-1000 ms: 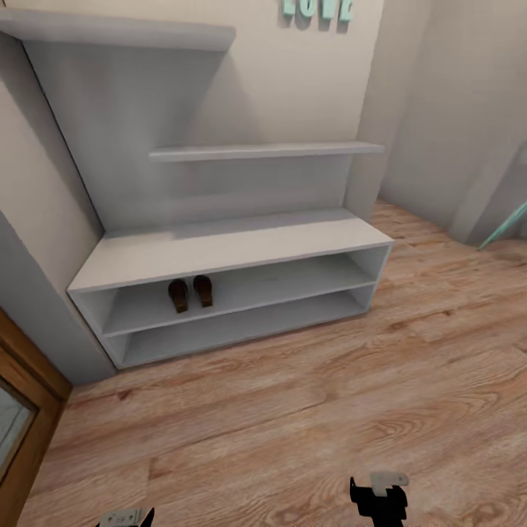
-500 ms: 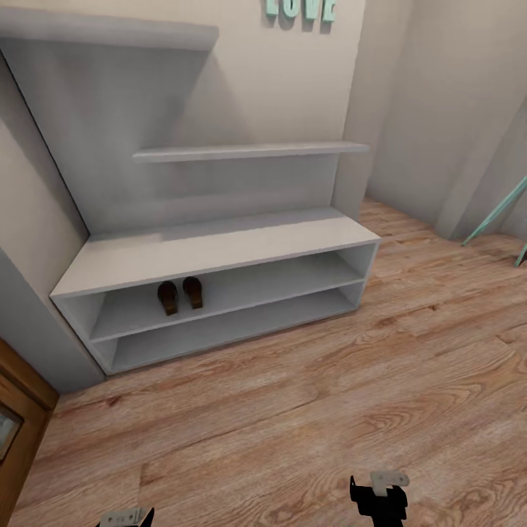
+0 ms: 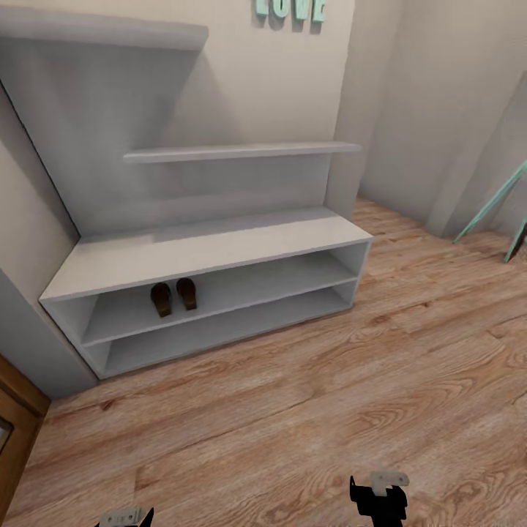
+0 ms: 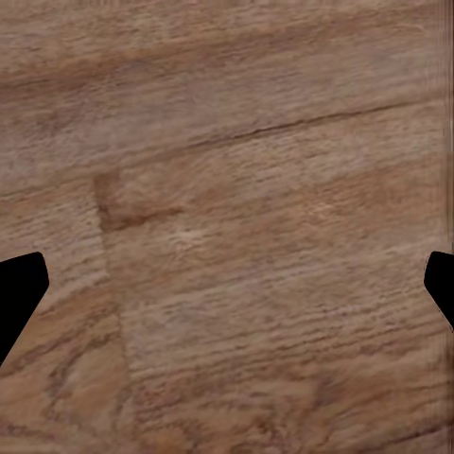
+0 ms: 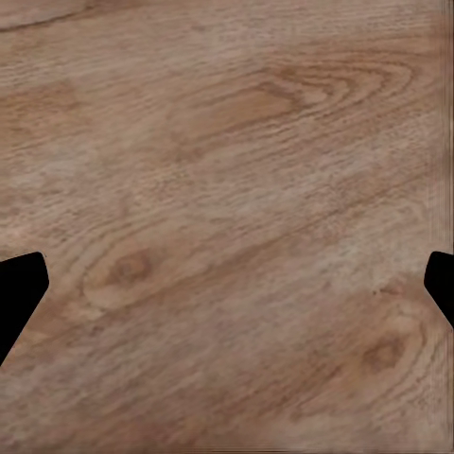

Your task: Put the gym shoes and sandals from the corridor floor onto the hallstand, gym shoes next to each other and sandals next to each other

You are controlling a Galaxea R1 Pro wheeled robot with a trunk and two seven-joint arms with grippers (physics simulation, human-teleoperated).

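The two sandals point(image 3: 174, 296) lie side by side on the upper open shelf of the hallstand point(image 3: 219, 249), toward its left end, just apart from each other and clear of the shelf's side wall. Each runs lengthwise front to back along the shelf's depth, with one end facing the open front; at this size the straps are hard to make out, so which end is toe or heel cannot be told. The lower shelf level sits beneath them, and the grey back panel rises behind with two floating shelves. The corridor floor point(image 3: 307, 410) spreads in front of the unit, wood-plank with knots and grain. Teal letters point(image 3: 289, 9) on the wall above are cut off by the frame edge, and teal slanted legs point(image 3: 505, 212) show at the right. The left gripper point(image 4: 227, 284) has its fingers spread wide, their dark tips at opposite edges of the left wrist view, with only floor planks between them, holding nothing. The right gripper point(image 5: 227, 284) is likewise spread wide over bare floor, grasping nothing.
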